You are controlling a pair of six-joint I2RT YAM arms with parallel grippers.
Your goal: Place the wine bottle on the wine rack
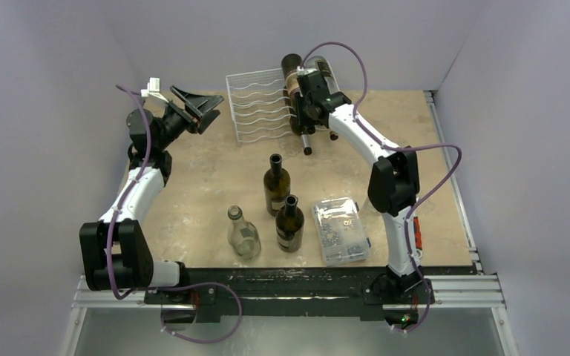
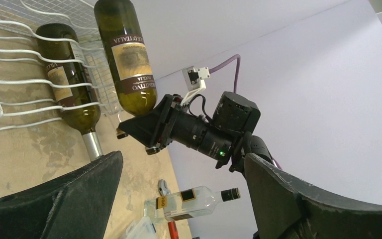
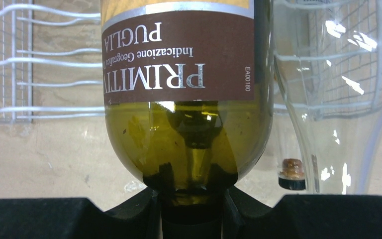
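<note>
Tan tabletop (image 1: 193, 170), left end effector (image 1: 197, 107) spread, right end effector (image 3: 191, 211) clenching wine bottle (image 3: 179, 74) at wine rack (image 1: 256, 104) edge

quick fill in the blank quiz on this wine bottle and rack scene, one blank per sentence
1. The right gripper is shut on the ___ of the wine bottle.
2. The left gripper is ___ and holds nothing.
3. ___ upright bottles stand on the table, beside the clear plastic box.
4. The wire wine rack is ___ in colour.

Missing words: neck; open; three; white.
</note>
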